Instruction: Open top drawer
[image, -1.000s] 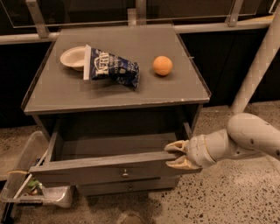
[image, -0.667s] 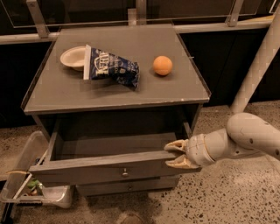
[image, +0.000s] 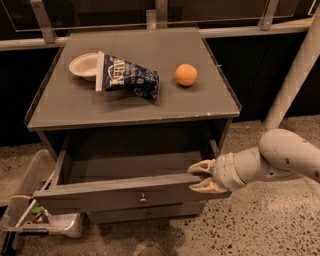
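One top drawer (image: 100, 195), drawn well out beneath the worktop (image: 200, 105), has the claw (image: 201, 177) letting go of the right end of its front; opening looks nearly done.

Light falls from above, soft and even. The cabinet top (image: 150, 107) is the brightest gray surface and shows no glare. The orange (image: 186, 75) and the bag (image: 127, 77) cast short, faint shadows on their near side. Inside the open top drawer (image: 130, 167) it is dim, shaded by the top. The far background is almost black. The pale gripper (image: 194, 177), at the right end of the drawer front, stands out brightly. The floor (image: 260, 225) is moderately lit, and the whole scene looks slightly soft.
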